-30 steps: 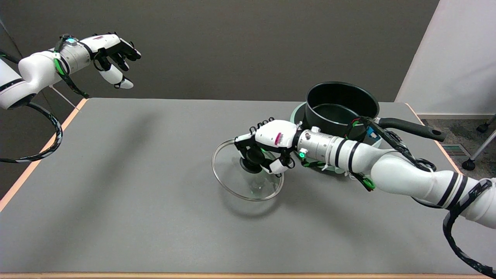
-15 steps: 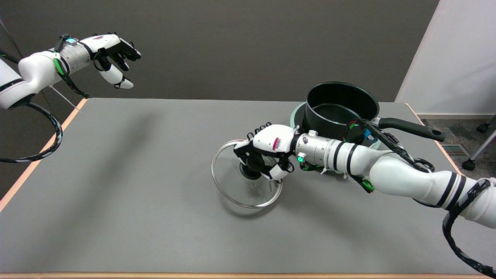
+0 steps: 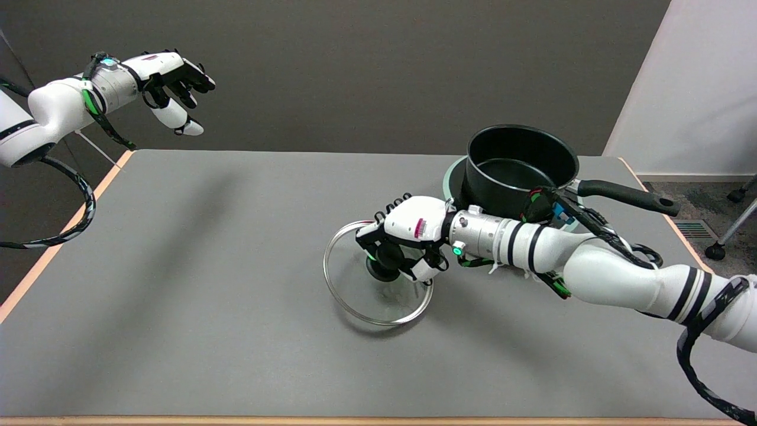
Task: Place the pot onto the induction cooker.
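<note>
We see our right hand point(image 3: 408, 236) out over the middle of the grey desk point(image 3: 207, 266), reaching in from the lower right. Its fingers point(image 3: 378, 234) are curled down around the black knob point(image 3: 383, 264) of a glass lid point(image 3: 378, 273), with the thumb on the near side of the knob, so the hand has hold of the lid by its knob. The lid looks slightly tilted, its near rim low against the desk; whether that rim touches the surface we cannot tell. A dark shadow lies under its near edge.

The pot point(image 3: 520, 168) is a black saucepan, upright and uncovered. It stands on the cooker point(image 3: 454, 177), a round pale green disc at the far right of the desk, of which only a sliver of rim shows at the pot's left and a little by the handle. The pot's long black handle point(image 3: 627, 196) points right, towards the desk's edge. Our right forearm crosses just in front of the pot and hides its lower near wall. The lid sits near the pot, to its left and closer to us, clearly apart from it.

Our left hand point(image 3: 168, 83) hangs in the air at the upper left, beyond the desk's far corner, holding nothing. A dark wall runs behind the desk, and a light wall point(image 3: 698, 83) stands at the right.
</note>
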Controlling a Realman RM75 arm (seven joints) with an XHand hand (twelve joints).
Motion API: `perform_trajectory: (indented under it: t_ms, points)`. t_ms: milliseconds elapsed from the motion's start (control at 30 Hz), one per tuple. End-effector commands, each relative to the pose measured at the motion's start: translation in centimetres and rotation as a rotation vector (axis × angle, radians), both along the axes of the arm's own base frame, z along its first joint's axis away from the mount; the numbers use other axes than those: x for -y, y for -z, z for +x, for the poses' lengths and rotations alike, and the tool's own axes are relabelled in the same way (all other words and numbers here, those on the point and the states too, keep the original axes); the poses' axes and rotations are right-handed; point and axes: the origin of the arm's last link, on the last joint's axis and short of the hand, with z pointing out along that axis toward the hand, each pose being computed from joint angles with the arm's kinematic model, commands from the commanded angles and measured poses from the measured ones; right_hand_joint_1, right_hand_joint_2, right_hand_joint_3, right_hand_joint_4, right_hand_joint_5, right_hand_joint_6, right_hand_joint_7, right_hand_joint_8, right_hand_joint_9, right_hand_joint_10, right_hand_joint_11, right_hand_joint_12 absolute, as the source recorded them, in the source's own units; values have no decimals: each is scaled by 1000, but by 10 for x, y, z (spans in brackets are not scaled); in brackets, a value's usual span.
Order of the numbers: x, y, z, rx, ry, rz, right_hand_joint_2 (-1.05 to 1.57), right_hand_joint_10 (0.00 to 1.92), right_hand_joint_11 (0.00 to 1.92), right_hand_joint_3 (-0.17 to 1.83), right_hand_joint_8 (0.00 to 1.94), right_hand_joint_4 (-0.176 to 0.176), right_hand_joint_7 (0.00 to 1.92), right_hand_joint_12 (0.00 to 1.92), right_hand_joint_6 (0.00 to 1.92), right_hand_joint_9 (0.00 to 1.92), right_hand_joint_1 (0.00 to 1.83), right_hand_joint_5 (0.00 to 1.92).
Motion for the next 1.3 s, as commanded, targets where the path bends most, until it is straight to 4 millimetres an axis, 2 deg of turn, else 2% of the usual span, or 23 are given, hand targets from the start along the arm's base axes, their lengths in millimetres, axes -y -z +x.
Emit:
perform_trajectory:
  t_ms: [33,300,367,433,500,600,733,1000,1300]
  points:
    - [-1,0,8,-25,-22,16,796,1915,607,949,1673,176,786,1740,1739,739,1342,502]
    - [3,-3,32,4,-78,3,768,1901,632,957,1624,176,819,1715,1714,761,1351,519]
    - [4,-4,35,11,-84,-2,777,1905,635,942,1624,176,812,1747,1714,756,1352,528]
    - [5,-5,37,27,-83,-10,792,1921,609,930,1639,176,797,1905,1735,762,1347,492]
    - [8,-6,40,48,-81,-19,787,1921,586,936,1637,176,801,1921,1741,765,1348,466]
    - [10,-4,44,70,-82,-22,803,1921,532,995,1752,176,757,1921,1739,749,1335,448]
    - [13,-2,52,81,-107,-18,794,1921,516,1047,1799,176,752,1921,1783,750,1334,428]
    - [26,2,75,149,-157,-33,806,1921,513,1044,1822,176,737,1921,1774,801,1329,417]
    - [47,-9,103,242,-216,-87,816,1921,507,1021,1813,176,731,1921,1778,785,1327,405]
